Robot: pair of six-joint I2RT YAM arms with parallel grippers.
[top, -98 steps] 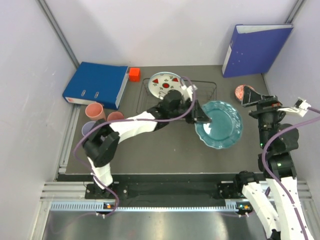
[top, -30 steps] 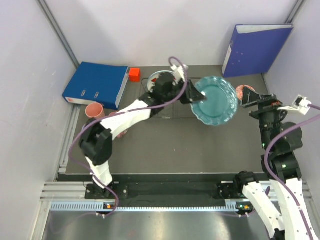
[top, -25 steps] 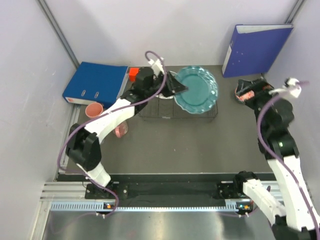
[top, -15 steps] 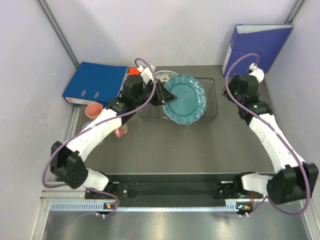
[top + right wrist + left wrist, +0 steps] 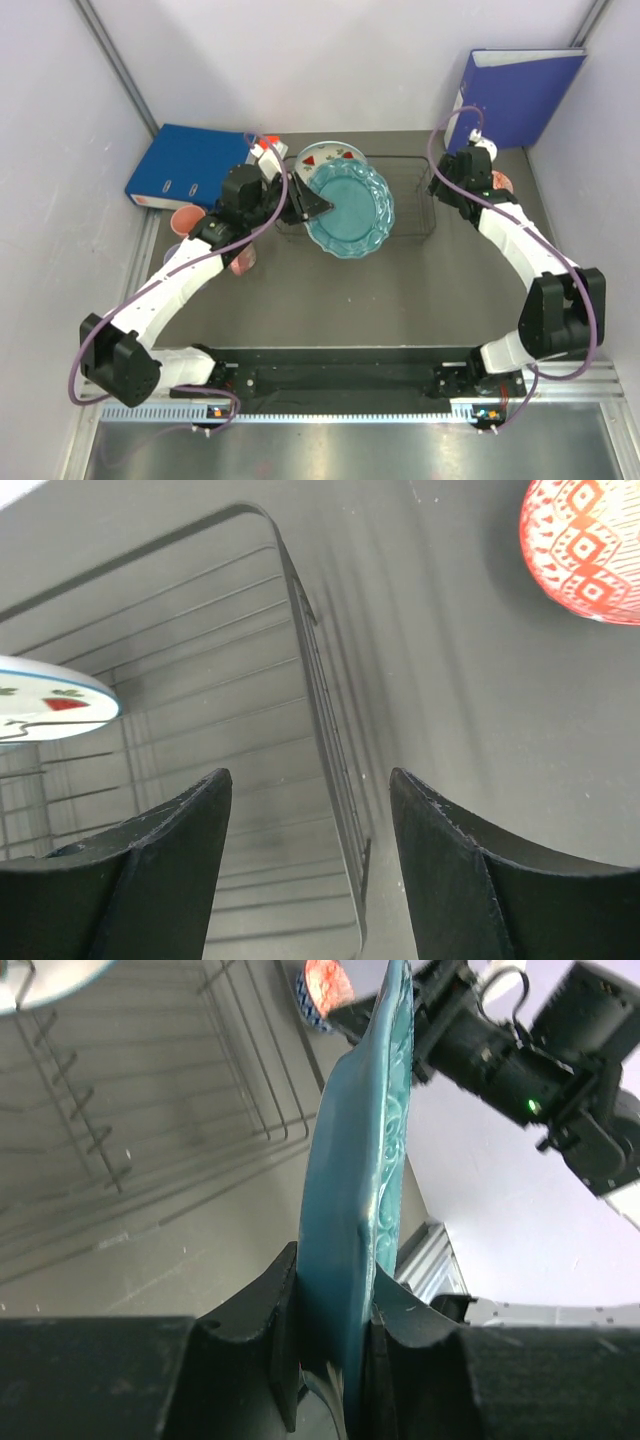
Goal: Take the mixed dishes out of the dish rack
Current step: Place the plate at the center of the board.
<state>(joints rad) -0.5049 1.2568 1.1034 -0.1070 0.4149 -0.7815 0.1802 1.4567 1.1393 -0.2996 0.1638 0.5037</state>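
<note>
The left arm (image 5: 182, 277) runs from its base at the near left edge diagonally up and to the right, stretched long. This puts the left fingers (image 5: 303, 205) over the left end of the dish rack (image 5: 415, 200). They pinch the left rim of the teal scalloped plate (image 5: 348, 210), and the wrist view shows one finger on each face of that rim. The right arm (image 5: 520, 245) rises from the near right, bends at an elbow close to the right wall and comes back inward. Its right fingers (image 5: 445, 188) point down over the rack's right end. They are spread, with only the rack's end rail below the gap.

The teal plate hangs over the left and middle of the rack, its near rim reaching past the rack's near rail. From above, its face is turned largely up toward the camera, and the plate extends to the right of the fingers. Whether it touches the wires cannot be told. Behind it, the white plate (image 5: 325, 155) stands in the rack's far left corner.

Open worktop (image 5: 400, 290) lies in front of the rack, between the two arms. The pink patterned bowl (image 5: 502, 182) sits just right of the rack, beside the right wrist. A salmon-pink cup (image 5: 185, 218) stands at the left, near the flat blue binder (image 5: 190, 165). An upright blue binder (image 5: 515, 95) fills the far right corner.
</note>
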